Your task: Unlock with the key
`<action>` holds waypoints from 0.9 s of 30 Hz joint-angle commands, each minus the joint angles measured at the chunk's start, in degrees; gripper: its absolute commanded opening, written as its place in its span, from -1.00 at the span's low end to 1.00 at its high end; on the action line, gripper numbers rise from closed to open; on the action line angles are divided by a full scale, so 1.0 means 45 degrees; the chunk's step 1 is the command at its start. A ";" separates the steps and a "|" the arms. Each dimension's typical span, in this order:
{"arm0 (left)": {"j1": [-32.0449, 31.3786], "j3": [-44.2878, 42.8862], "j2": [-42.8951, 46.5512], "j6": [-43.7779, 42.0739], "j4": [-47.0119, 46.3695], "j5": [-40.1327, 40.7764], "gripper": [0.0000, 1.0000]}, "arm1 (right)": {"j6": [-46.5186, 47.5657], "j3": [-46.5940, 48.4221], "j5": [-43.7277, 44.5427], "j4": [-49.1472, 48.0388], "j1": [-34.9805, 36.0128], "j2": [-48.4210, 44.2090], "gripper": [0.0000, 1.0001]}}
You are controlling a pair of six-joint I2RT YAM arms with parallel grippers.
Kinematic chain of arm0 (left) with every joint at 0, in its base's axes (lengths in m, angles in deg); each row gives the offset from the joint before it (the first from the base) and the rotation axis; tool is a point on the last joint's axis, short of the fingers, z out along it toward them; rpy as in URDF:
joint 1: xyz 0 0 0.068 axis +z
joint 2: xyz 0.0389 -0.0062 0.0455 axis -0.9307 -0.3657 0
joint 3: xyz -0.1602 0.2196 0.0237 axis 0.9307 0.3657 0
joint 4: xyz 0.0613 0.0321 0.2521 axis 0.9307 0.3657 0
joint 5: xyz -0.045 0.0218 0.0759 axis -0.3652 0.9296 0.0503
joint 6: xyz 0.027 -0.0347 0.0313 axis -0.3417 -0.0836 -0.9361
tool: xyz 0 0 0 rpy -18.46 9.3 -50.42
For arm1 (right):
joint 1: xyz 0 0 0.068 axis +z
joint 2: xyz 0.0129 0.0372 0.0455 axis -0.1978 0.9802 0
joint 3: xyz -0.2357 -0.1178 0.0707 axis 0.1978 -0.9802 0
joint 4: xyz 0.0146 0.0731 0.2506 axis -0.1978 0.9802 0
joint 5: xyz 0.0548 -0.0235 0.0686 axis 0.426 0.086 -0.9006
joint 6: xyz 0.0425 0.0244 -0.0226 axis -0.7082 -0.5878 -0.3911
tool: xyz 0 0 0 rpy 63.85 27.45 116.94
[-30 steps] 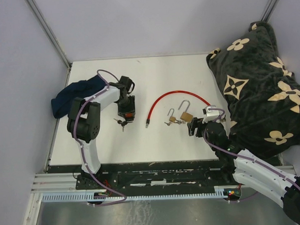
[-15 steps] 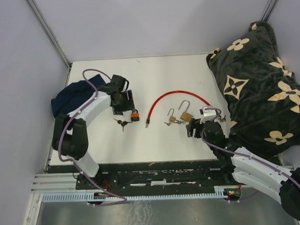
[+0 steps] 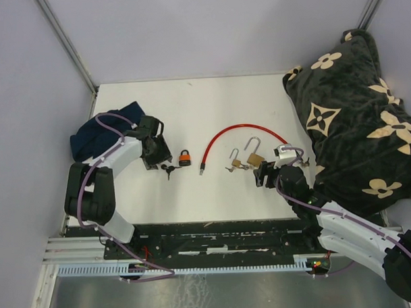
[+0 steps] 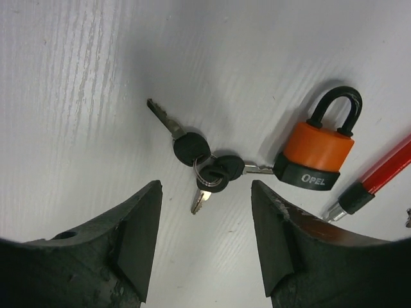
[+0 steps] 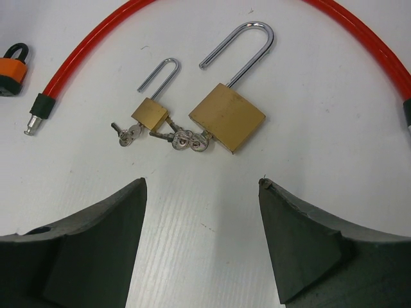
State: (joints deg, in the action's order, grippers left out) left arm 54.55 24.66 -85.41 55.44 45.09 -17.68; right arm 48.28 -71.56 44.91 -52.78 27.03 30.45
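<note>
An orange and black padlock [image 3: 185, 158] [image 4: 318, 151] lies flat on the white table, its black shackle closed. A key from a black-headed bunch [image 3: 169, 170] [image 4: 205, 168] lies with its tip against the padlock's side, and the other keys are fanned out to its left. My left gripper [image 3: 160, 160] [image 4: 205, 215] stands open just left of the keys, holding nothing. My right gripper [image 3: 264, 177] [image 5: 202, 189] is open and empty, hovering near two brass padlocks.
The large brass padlock [image 3: 255, 159] [image 5: 226, 117] and the small one [image 3: 237, 163] [image 5: 149, 113] have open shackles and silver keys [image 5: 186, 139]. A red cable [image 3: 238, 134] [image 5: 83, 58] arcs behind them. A blue cloth [image 3: 97, 134] lies far left and a black floral blanket [image 3: 353, 115] to the right.
My left gripper has let go of the orange padlock and drawn back to the left. The padlock now lies free on the table. The right arm has barely moved.
</note>
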 commanded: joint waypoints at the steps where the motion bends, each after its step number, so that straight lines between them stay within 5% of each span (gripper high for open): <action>1: -0.0017 -0.0382 -0.0799 0.0711 -0.1082 0.0198 0.26 | -0.0150 0.0326 -0.0014 -0.0551 -0.0044 -0.0183 0.56; 6: -0.0016 0.0234 -0.1247 0.0721 -0.1595 0.0086 0.09 | -0.0291 0.0279 0.0052 -0.0655 -0.0043 -0.0075 0.55; 15: -0.0059 0.1616 -0.0107 0.0403 -0.1992 -0.1072 -0.73 | -0.0176 0.0503 -0.0287 -0.0783 -0.0033 0.0504 0.53; 27: -0.2555 0.4484 0.4033 0.0840 -0.4378 -0.2452 -0.94 | -0.1154 0.1151 -0.2939 -0.0762 0.0007 0.0835 0.45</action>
State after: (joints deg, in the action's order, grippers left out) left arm 46.16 41.49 -74.05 56.64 34.32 -26.20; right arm 46.60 -70.01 37.98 -53.72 27.05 33.36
